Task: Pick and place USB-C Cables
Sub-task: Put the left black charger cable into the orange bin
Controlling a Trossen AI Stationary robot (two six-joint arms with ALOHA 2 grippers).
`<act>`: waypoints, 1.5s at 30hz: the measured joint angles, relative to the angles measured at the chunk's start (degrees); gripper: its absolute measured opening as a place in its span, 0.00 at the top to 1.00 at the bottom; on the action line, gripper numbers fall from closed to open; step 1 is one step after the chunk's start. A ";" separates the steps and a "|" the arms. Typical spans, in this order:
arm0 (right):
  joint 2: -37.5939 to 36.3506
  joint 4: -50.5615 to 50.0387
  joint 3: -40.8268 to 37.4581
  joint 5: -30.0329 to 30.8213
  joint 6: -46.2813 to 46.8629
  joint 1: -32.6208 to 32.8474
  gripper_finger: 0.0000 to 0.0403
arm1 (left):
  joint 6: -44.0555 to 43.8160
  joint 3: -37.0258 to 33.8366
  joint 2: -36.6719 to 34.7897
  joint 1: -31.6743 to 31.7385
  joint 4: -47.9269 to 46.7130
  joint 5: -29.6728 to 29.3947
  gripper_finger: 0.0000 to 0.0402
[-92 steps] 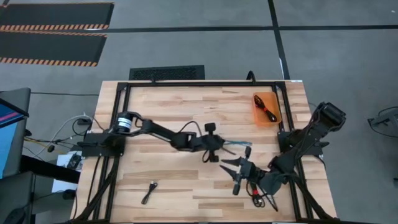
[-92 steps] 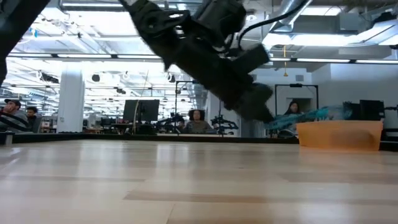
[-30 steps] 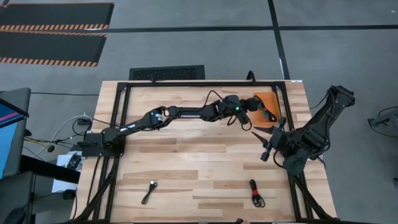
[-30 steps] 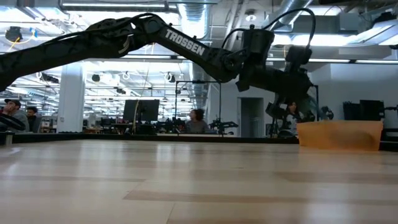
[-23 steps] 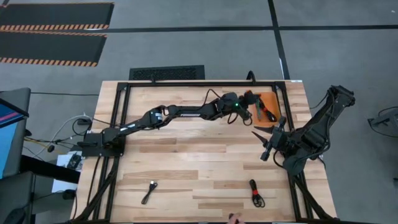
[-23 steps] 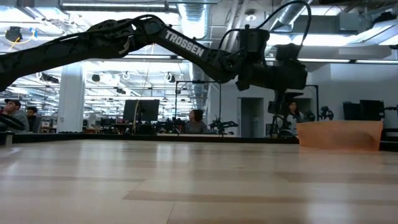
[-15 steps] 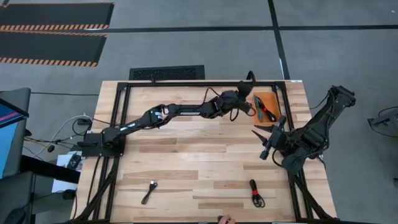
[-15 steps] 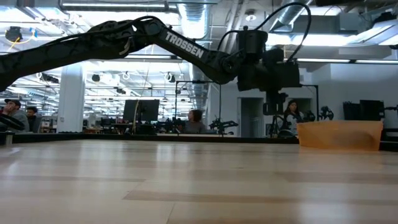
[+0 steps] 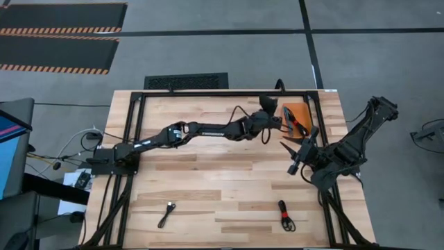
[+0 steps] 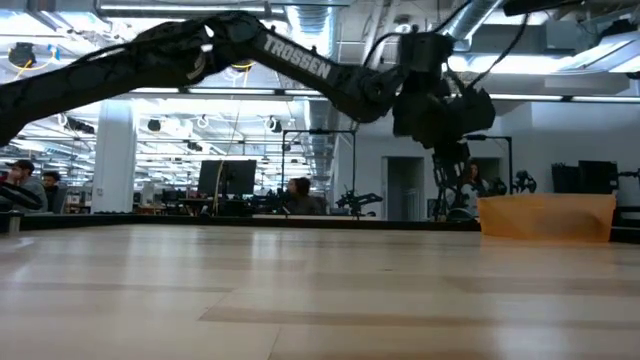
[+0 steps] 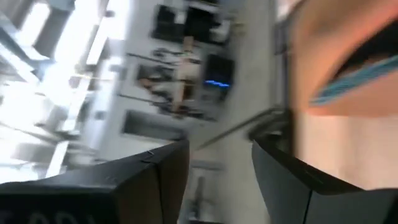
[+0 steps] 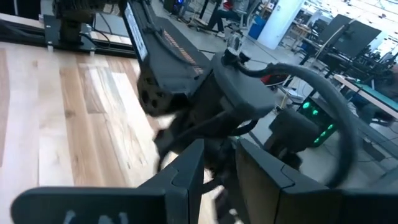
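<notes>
Reaching across the bench [image 9: 208,180], the left pincer [image 9: 276,123] hangs just beside the orange tray [image 9: 297,111], fingers apart and empty. A teal cable and a black one with a red tie [image 9: 295,122] lie in that tray. The right pincer [image 9: 297,154] waits near the tray, also parted. Two more cables [image 9: 284,215] lie well apart from it.

The word TROSSEN is printed in white capitals on the left arm [image 10: 300,58], seen in the low view. No other text, label or number can be read.
</notes>
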 joint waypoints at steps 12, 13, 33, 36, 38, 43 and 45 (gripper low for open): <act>0.00 0.29 -0.01 -0.26 0.46 3.33 0.71 | -47.59 -0.21 -12.70 0.91 -61.56 32.21 0.67; 0.00 0.51 -0.02 -0.25 0.46 3.53 0.71 | -48.79 -0.21 -13.07 1.10 -63.40 32.65 0.68; 0.19 0.25 -0.02 -0.65 7.97 6.88 0.71 | -56.48 -9.44 -16.86 -7.92 -66.65 36.46 1.00; 0.20 0.37 -0.02 -0.58 8.48 8.06 0.71 | -58.06 -21.80 -22.61 -9.13 -56.98 36.11 1.00; 0.20 0.44 -0.02 -0.36 8.48 8.60 0.71 | -58.45 -31.50 -28.28 -9.45 -48.81 36.14 1.00; 0.17 0.26 -0.02 1.00 7.42 8.68 0.71 | -63.42 -55.69 -44.15 -9.31 -26.21 35.83 1.00; 0.17 0.26 -0.02 2.47 5.86 7.88 0.71 | -65.57 -64.62 -49.54 -9.32 -17.79 34.26 1.00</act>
